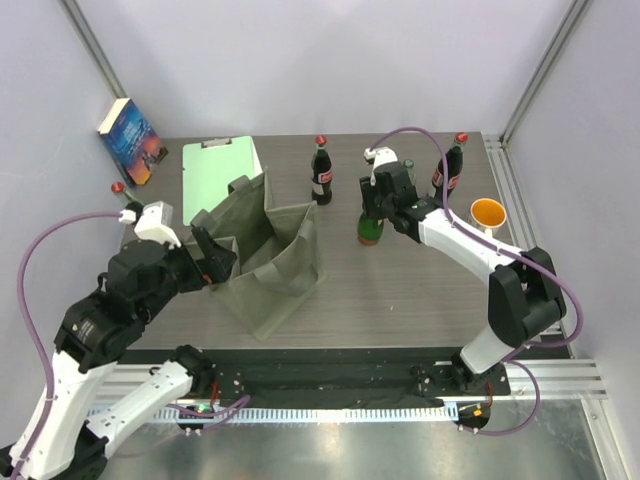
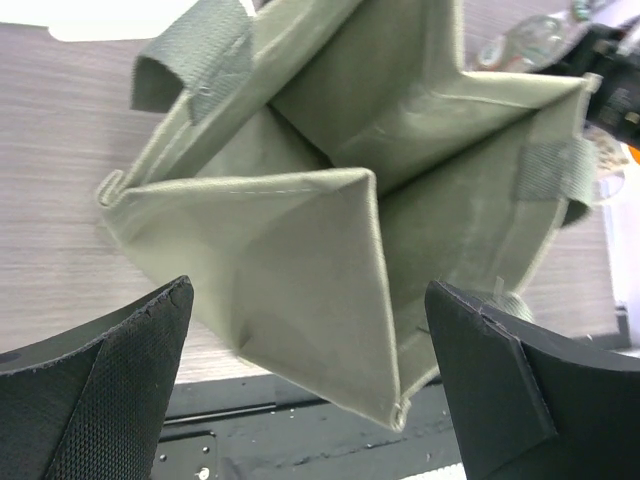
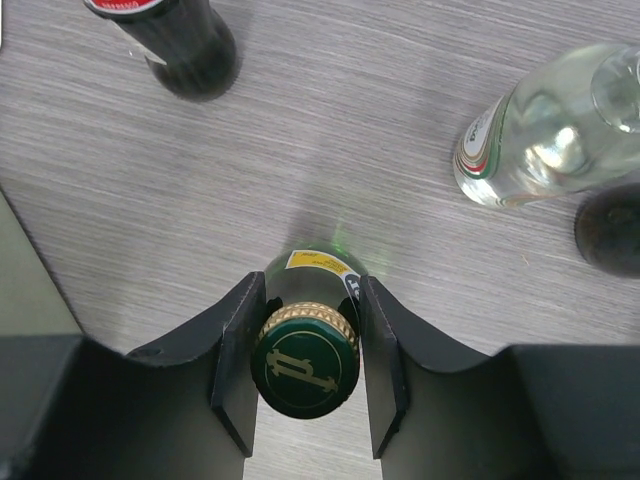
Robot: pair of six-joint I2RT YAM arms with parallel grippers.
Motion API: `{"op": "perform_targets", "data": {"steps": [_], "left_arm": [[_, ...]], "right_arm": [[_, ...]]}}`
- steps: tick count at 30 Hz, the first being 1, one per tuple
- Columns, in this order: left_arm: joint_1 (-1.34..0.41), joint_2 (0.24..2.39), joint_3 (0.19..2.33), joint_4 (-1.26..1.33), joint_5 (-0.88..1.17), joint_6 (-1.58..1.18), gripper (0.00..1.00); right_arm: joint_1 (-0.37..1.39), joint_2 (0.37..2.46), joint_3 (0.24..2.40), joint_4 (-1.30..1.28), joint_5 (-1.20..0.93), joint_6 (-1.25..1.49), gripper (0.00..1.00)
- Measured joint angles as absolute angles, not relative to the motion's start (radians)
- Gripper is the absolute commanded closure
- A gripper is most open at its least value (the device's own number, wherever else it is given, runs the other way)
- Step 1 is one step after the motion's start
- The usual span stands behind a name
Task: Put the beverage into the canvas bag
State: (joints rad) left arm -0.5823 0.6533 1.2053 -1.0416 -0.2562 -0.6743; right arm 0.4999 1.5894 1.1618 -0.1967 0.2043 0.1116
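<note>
Beverage [image 3: 305, 365] neck gripped by right claw [image 3: 305, 335], contact clear only from wrist | left claw [image 2: 308, 300] wide

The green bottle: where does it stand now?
In the top view the green bottle stands right of centre, between the canvas bag and the white mug with the orange inside, its neck between the fingers of the right gripper.

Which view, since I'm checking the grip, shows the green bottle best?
Right wrist: the green bottle fills the foreground, its cap between the fingers of the right hand. Top external shows it small, upright, right of the canvas bag. Left wrist doesn't clearly show it.
</note>
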Motion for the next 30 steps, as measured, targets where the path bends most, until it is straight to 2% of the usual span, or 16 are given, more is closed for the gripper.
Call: {"op": "perform_targets", "data": {"steps": [15, 24, 29, 30], "left_arm": [[-0.582, 0.713, 1.210, -1.072, -0.356, -0.761, 0.00], [-0.582, 0.742, 1.210, -1.039, -0.314, -0.775, 0.01], [-0.582, 0.767, 1.202, -1.020, -0.282, -0.776, 0.07], [-0.582, 0.772, 1.200, -1.019, -0.276, -0.778, 0.13]], "right_arm": [[0.501, 1.511, 1.180, -0.398, 0.225, 0.065, 0.99], [0.528, 1.494, 1.355, -0.551, 0.234, 0.058, 0.99], [0.531, 1.491, 1.534, -0.646, 0.241, 0.060, 0.99], [0.532, 1.491, 1.562, -0.662, 0.241, 0.062, 0.99]]}}
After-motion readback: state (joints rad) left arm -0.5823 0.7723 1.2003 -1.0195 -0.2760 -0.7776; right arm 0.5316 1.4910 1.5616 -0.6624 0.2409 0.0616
